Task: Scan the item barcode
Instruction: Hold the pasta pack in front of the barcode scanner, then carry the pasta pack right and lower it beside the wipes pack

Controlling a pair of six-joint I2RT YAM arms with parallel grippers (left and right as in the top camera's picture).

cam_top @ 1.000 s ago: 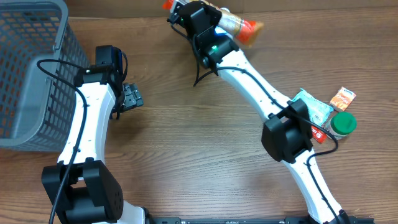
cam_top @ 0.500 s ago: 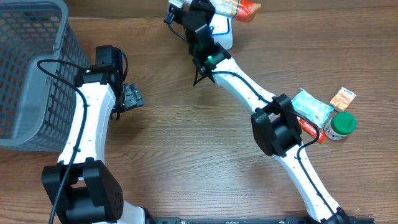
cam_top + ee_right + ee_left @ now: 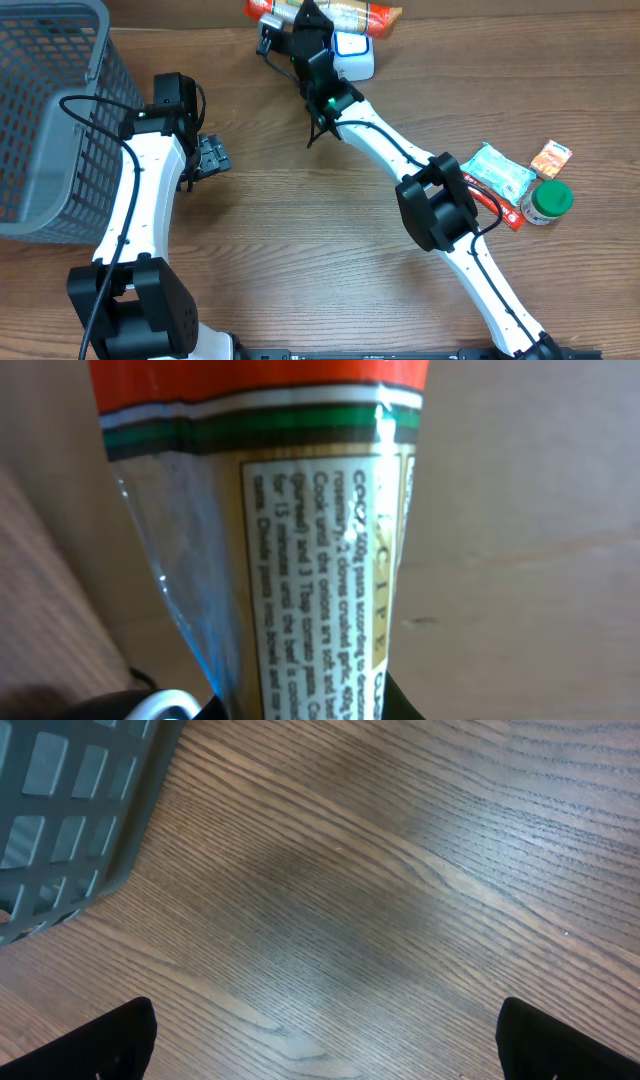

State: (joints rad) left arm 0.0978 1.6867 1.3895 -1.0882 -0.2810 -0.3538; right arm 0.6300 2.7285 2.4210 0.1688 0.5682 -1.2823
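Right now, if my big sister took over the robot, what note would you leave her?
Left fingers: open, holding nothing, over bare table beside the gray basket.
Right fingers: shut on the pasta packet, at the far table edge by the white device, probably the scanner.
Done: packet picked up and brought to the device.
Left: the right wrist view shows only recipe text, no barcode, so the packet may need turning. I cannot tell whether it has scanned. The teal packet, small orange box and green-lidded jar wait on the right.
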